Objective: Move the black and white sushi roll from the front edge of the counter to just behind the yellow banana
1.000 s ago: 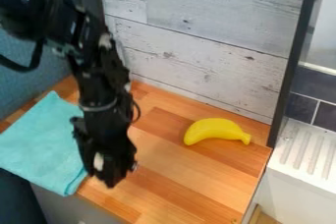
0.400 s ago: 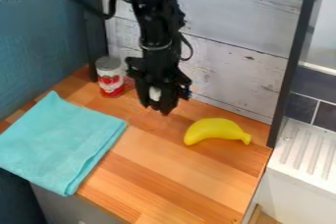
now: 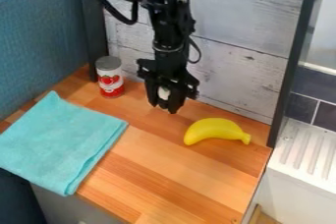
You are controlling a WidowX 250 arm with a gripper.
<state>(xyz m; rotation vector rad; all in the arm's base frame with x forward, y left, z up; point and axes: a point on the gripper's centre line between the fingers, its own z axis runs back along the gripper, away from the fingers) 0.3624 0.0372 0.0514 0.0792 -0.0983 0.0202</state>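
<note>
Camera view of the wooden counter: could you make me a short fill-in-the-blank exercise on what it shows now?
In the picture, the black gripper hangs between the can and the yellow ____.
The can's label is red and ____.
The turquoise thing lying on the wooden counter is a ____.

Missing words: banana; white; cloth.

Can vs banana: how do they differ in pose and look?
The can stands upright; the banana lies on its side. The can is a straight cylinder; the banana is curved. The can is red and white with a grey top; the banana is plain yellow. Both rest on the wooden counter.
</note>
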